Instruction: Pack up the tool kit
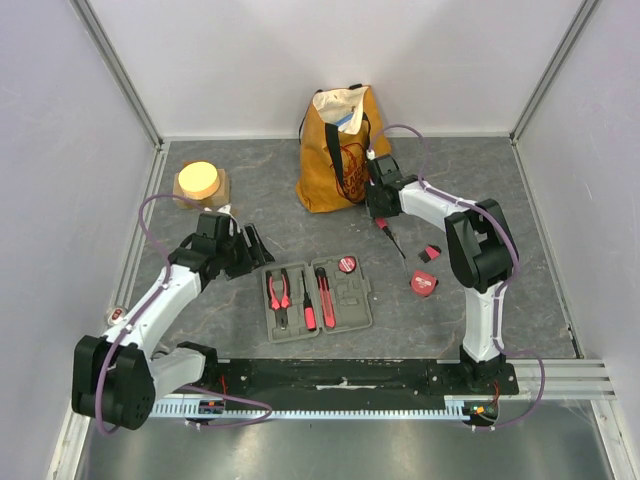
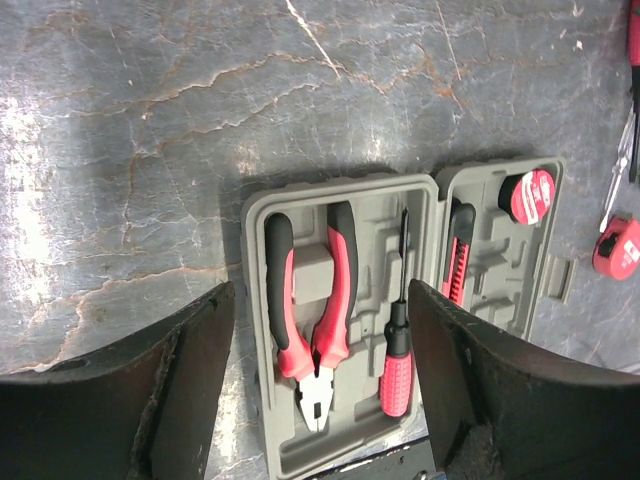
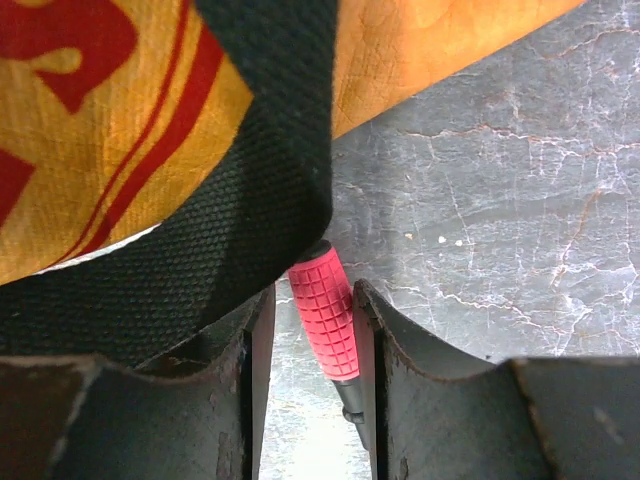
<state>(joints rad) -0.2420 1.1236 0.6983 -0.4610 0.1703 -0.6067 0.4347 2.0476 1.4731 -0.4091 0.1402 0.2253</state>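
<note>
The tool kit's grey case lies open at the table's middle, holding red-and-black pliers, a screwdriver, a knife and a round red piece. My left gripper hovers open just left of the case, its jaws framing the pliers from above and holding nothing. A loose screwdriver lies beside the tote bag. My right gripper is low over it. Its fingers straddle the red handle, the right finger against the handle, a gap on the left.
The mustard tote bag stands at the back; its black strap hangs against my right gripper's left finger. A red tape measure and a small red-black item lie right of the case. A yellow-topped block sits back left.
</note>
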